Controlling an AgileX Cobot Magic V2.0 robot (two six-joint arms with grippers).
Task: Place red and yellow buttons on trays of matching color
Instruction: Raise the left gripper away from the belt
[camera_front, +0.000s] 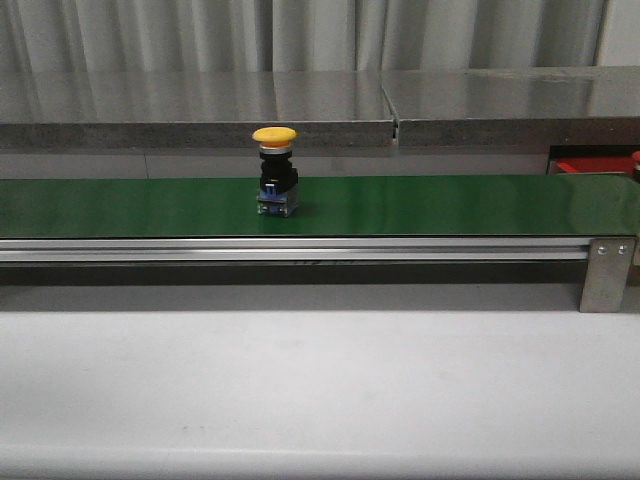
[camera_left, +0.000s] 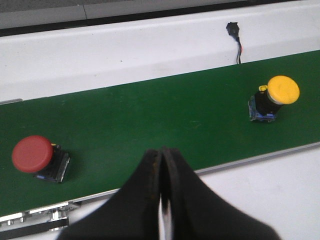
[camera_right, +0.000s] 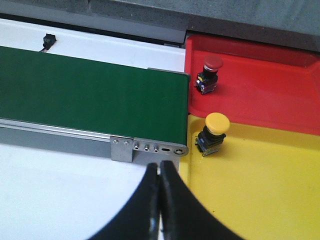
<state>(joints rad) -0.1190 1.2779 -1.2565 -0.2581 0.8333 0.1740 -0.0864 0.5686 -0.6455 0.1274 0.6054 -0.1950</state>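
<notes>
Yellow button upright on green belt, centre of front view; red button also on belt, lower left of left wrist view.
Left hand and right hand both closed, empty. Red tray and yellow tray each carry a matching button.
</notes>
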